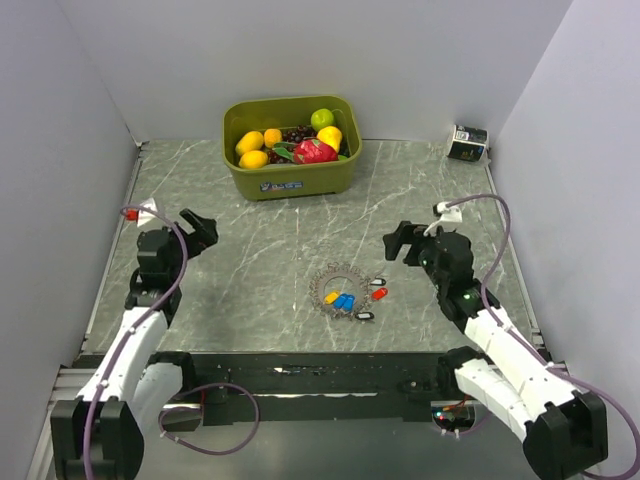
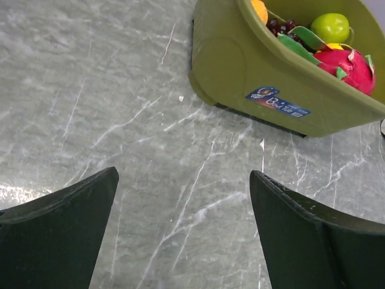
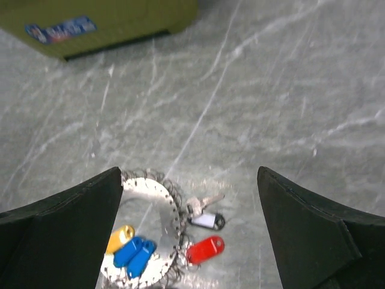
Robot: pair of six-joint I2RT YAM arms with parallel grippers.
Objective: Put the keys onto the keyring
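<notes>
The keyring (image 1: 338,276) is a flat metal ring edged with many small wire loops, lying on the marble table in front of the two arms. On and beside it lie the keys: yellow (image 3: 119,238), blue (image 3: 135,253), red (image 3: 206,249) and a black-framed white one (image 3: 206,220) with a bare metal key. My right gripper (image 3: 189,174) hovers open above the ring's right side, touching nothing. My left gripper (image 2: 183,173) is open over bare table at the left (image 1: 205,228), far from the keys. The right gripper (image 1: 395,240) is right of the ring.
A green basket (image 1: 290,182) of fruit stands at the back centre, also seen from the left wrist (image 2: 240,72) and the right wrist (image 3: 108,18). A small dark box (image 1: 467,142) sits in the back right corner. White walls close in the table on three sides.
</notes>
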